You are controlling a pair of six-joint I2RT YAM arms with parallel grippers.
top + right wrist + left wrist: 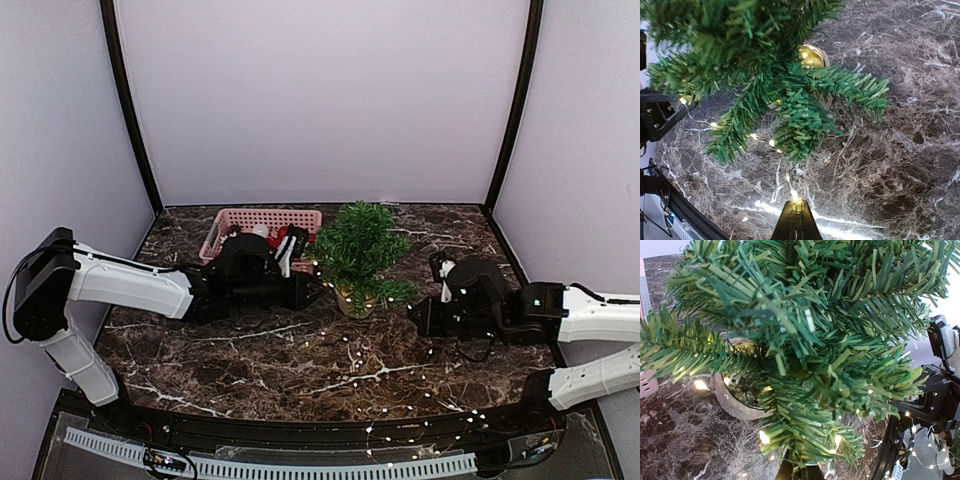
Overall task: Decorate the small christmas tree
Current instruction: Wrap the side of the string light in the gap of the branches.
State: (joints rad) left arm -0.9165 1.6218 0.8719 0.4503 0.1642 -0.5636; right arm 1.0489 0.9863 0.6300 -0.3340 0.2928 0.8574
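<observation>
The small christmas tree (358, 250) looked light and easily tipped, with soft branches; its pot (735, 405) offered the firm hold. The left gripper (800, 471) was pressed together, and the right gripper (796, 205) pinched the light string (400, 375).

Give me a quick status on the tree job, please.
Left jaws, right jaws shut, flanking small christmas tree. Tree upright, light string trailing across table. Pink basket behind left arm.

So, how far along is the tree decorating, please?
Done: a few bulbs of the light string glow in the lower branches of the tree. In hand: the right gripper seems to pinch the string; the left gripper is shut beside the tree. Left: most string lies on the table, and the basket holds items.
</observation>
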